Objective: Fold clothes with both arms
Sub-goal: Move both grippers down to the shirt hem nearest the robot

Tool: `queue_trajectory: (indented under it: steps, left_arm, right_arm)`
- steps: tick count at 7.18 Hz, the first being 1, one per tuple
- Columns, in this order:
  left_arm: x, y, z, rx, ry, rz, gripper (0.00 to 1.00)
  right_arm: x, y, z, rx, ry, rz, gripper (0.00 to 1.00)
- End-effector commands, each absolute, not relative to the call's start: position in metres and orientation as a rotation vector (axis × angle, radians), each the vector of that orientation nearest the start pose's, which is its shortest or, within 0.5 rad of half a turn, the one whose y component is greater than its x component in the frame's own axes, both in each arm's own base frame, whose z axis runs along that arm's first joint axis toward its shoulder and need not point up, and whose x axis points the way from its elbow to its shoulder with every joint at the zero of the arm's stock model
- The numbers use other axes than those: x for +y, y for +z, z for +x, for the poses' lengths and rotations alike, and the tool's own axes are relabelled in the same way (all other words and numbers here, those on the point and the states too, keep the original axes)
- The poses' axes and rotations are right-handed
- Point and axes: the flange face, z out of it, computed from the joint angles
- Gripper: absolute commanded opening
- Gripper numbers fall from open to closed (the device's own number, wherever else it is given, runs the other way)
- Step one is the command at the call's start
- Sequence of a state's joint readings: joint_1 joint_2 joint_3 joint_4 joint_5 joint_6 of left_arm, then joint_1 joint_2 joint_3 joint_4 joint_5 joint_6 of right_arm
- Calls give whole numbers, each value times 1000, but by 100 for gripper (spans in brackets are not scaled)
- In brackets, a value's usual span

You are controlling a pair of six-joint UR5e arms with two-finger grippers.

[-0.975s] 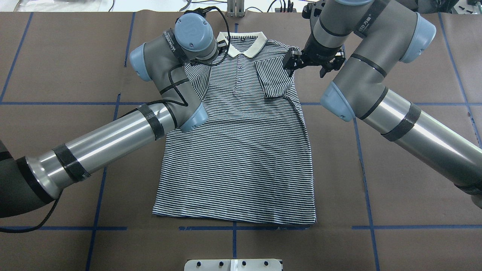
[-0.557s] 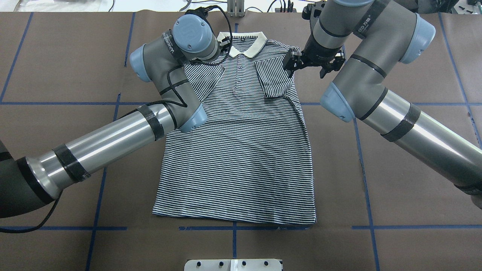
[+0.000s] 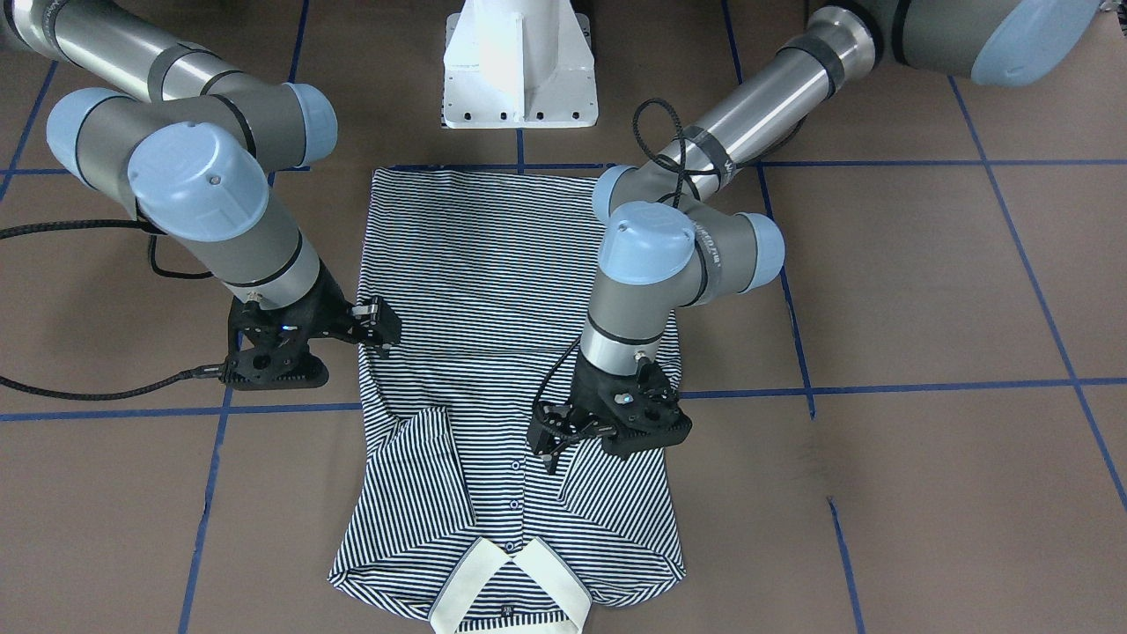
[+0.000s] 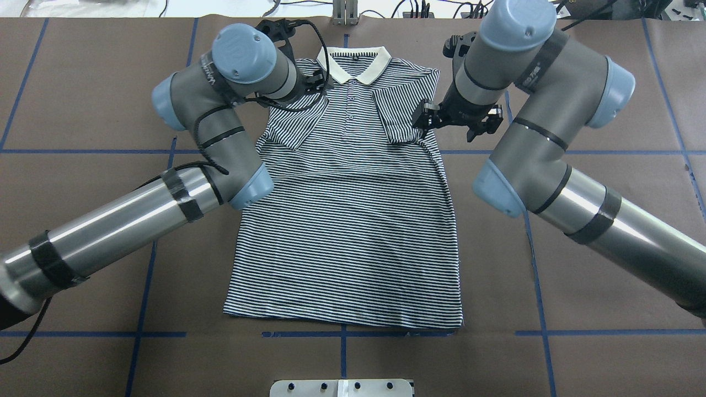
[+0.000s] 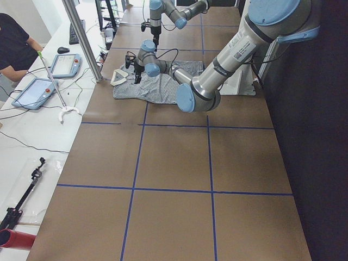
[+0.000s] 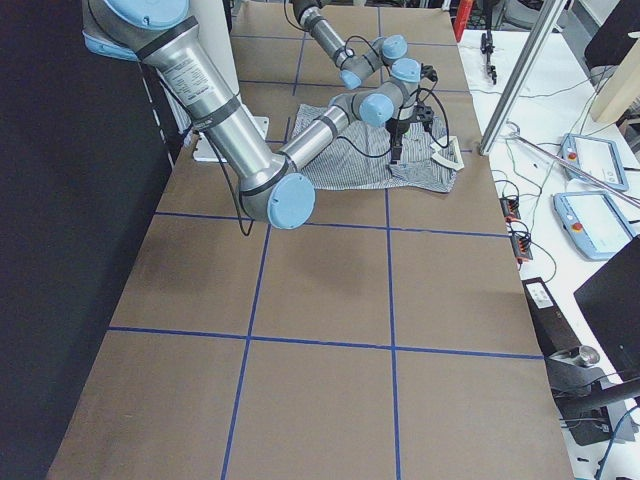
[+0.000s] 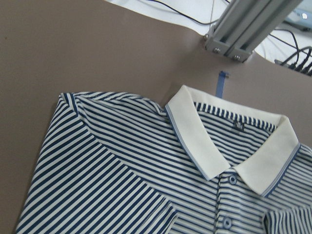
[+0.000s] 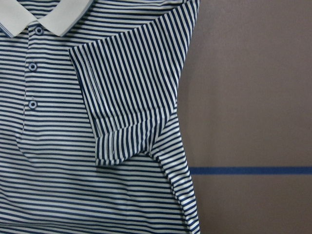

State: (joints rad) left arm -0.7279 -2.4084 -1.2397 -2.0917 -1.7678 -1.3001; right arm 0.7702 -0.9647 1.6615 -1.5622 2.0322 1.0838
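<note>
In the front-facing view the polo shirt (image 3: 519, 291) lies flat on the surface (image 3: 924, 291), both sleeves folded onto the chest just past the collar (image 3: 550, 581). The left end effector (image 3: 550, 445) hovers released and empty near the placket, and the right end effector (image 3: 380, 321) hangs spread and empty at the shirt's edge, farther from the collar. Overhead, both stand to either side of the collar, and the wrist views show the collar and one folded sleeve beside it.
</note>
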Motion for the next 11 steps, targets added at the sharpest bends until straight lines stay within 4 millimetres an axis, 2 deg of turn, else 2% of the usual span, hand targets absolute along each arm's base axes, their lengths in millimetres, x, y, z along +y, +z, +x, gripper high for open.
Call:
queue_trajectory:
  steps: [1, 2, 3, 4, 6, 9, 10, 11]
  left_arm:
    - [-546, 222, 436, 953, -222, 353, 100]
    - [-516, 217, 403, 963, -198, 375, 100]
    - [-506, 219, 392, 969, -196, 381, 100]
    - [-506, 220, 393, 968, -196, 382, 100]
    - [-505, 213, 393, 978, -196, 387, 100]
    - [-504, 210, 392, 984, -196, 390, 100]
    - [-504, 208, 390, 988, -200, 392, 100]
    - [-504, 208, 390, 988, -200, 392, 100]
  right_arm:
    - [-438, 283, -450, -789, 183, 61, 100]
    - [-382, 296, -444, -814, 220, 51, 99]
    - [-323, 311, -458, -835, 264, 73, 99]
    - [-291, 309, -479, -838, 293, 54, 100]
    - [-262, 320, -494, -817, 339, 24, 100]
    - [-249, 342, -496, -771, 325, 5, 100]
    - [-239, 350, -503, -718, 307, -6, 100]
    - [-239, 349, -502, -714, 306, -11, 100]
